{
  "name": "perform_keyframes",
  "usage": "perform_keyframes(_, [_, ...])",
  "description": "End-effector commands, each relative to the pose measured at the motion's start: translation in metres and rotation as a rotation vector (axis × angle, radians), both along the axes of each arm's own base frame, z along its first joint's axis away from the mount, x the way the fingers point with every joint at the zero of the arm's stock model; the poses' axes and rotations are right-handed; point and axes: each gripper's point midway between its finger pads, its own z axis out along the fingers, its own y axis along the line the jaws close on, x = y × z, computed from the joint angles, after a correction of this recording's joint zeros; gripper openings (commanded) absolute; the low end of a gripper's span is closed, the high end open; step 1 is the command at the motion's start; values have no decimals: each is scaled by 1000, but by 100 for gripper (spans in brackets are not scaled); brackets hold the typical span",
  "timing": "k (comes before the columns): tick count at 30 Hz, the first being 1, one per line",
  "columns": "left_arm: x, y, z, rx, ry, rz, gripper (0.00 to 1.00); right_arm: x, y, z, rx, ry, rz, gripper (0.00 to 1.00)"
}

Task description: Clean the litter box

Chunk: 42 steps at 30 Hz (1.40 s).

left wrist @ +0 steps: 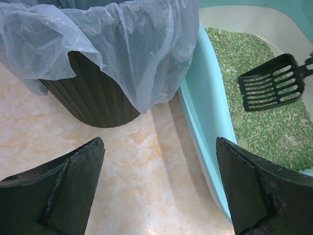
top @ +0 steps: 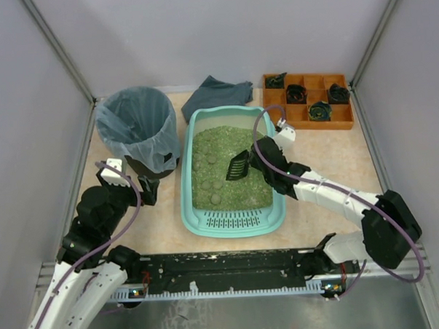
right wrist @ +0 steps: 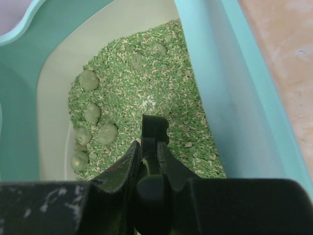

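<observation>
Your right pincer (top: 250,162) was closed on the handle of a black slotted scoop (top: 238,166), its fingers narrow around the grip. The scoop's blade reached out ahead of that pincer, over the green litter (top: 226,153). Whether the blade touched the litter could not be told. The litter box (top: 233,219) lay on the table (top: 335,152) directly under and ahead of the right pincer, and its turquoise wall rose close on the pincer's right side. Several pale rounded clumps (top: 209,172) sat in the litter ahead of the scoop and to its left. The slotted grille (top: 235,222) formed the end of the box behind that pincer, toward the arm bases.

Your left pincer (top: 149,189) stood wide open and held nothing, with its two dark fingers (left wrist: 58,191) spread above bare table. Ahead of it and to its left stood a dark ribbed bin (top: 136,128), and a bluish bag (left wrist: 122,44) was draped over the bin's rim. The near wall of the litter box ran just to the right of this pincer.

Beyond both pincers, a grey cloth (top: 216,95) lay past the far end of the box. An orange tray (top: 308,102) with dark items in its compartments stood well beyond the right pincer and to its right.
</observation>
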Motion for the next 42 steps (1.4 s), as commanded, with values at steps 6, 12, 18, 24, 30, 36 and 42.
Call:
perform_keyframes(6, [0, 4, 9, -17, -38, 17, 100, 21, 26, -23, 83, 49, 23, 0])
perform_keyframes(12, [0, 4, 10, -18, -42, 19, 100, 31, 39, -45, 89, 111, 24, 0])
perform_keyframes(18, [-1, 5, 11, -19, -46, 21, 100, 44, 60, -58, 138, 150, 41, 0])
perform_keyframes(24, [-1, 5, 11, -19, -45, 21, 100, 54, 85, -74, 178, 156, 114, 0])
perform_keyframes(30, [-1, 4, 11, -20, -46, 19, 100, 50, 98, -83, 219, 169, 184, 0])
perform_keyframes(36, [-1, 4, 11, -19, -46, 19, 100, 43, 85, -65, 266, 127, 176, 0])
perform_keyframes(42, [0, 4, 11, -18, -43, 19, 100, 37, 82, -17, 409, 10, 256, 0])
